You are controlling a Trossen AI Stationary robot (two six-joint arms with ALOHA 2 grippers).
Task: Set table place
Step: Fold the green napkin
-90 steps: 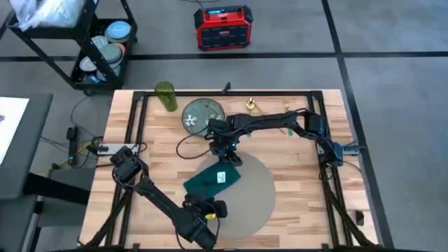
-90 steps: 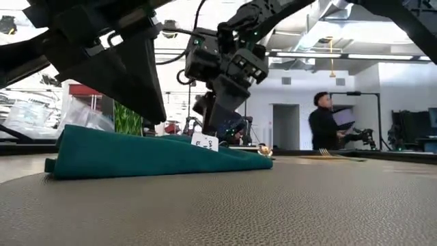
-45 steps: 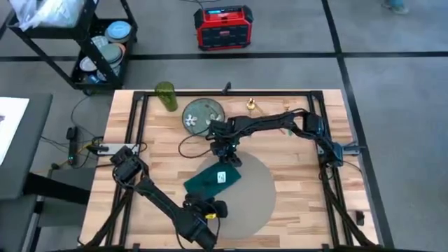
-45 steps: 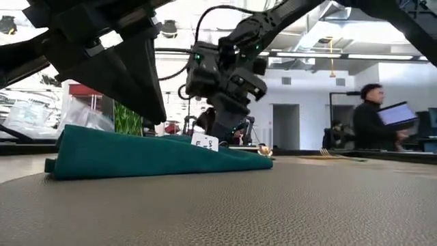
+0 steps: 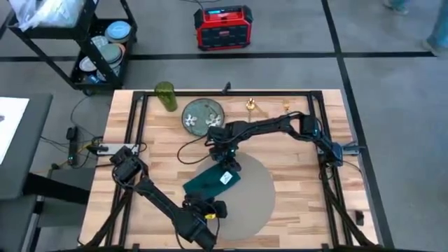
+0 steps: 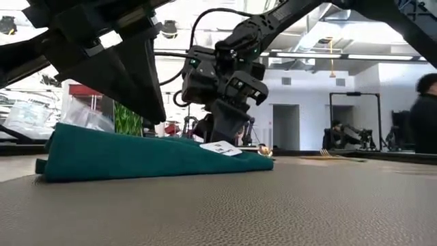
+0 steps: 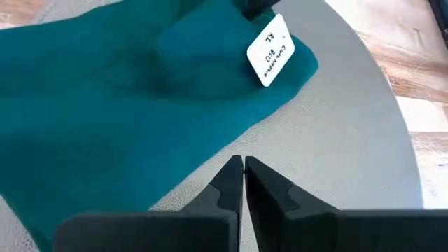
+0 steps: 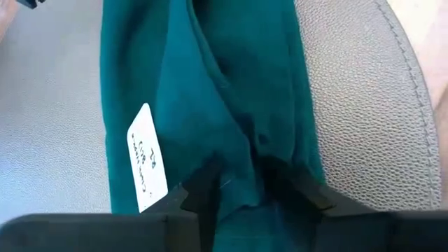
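Note:
A folded teal napkin (image 5: 206,183) with a white tag (image 5: 225,178) lies flat on the round grey placemat (image 5: 255,196), the place, on the wooden table (image 5: 301,175). My right gripper (image 5: 228,165) reaches in from the far right and is down on the napkin's far end (image 8: 241,164), beside the tag, with cloth between its fingers. My left gripper (image 5: 212,208) is shut on nothing and hovers over the placemat's near left part, just short of the napkin (image 7: 126,105). My right gripper pinches a raised fold of the napkin's far end (image 8: 241,164) between its two fingers (image 8: 203,190), next to the tag (image 8: 143,161). It comes from above, slanting in from the far side. The napkin lies on the placemat, not lifted.
A green patterned plate (image 5: 203,115), a green cup (image 5: 165,96) and small gold cutlery (image 5: 250,106) stand along the far edge. A power strip (image 5: 105,147) lies at the left edge. Bare wood shows right of the placemat. A person (image 6: 427,116) stands in the room behind.
My right gripper has moved down and slightly toward the near edge, onto the napkin's far end. The white tag, which stood upright, now lies flat, and the napkin has slid a little on the placemat.

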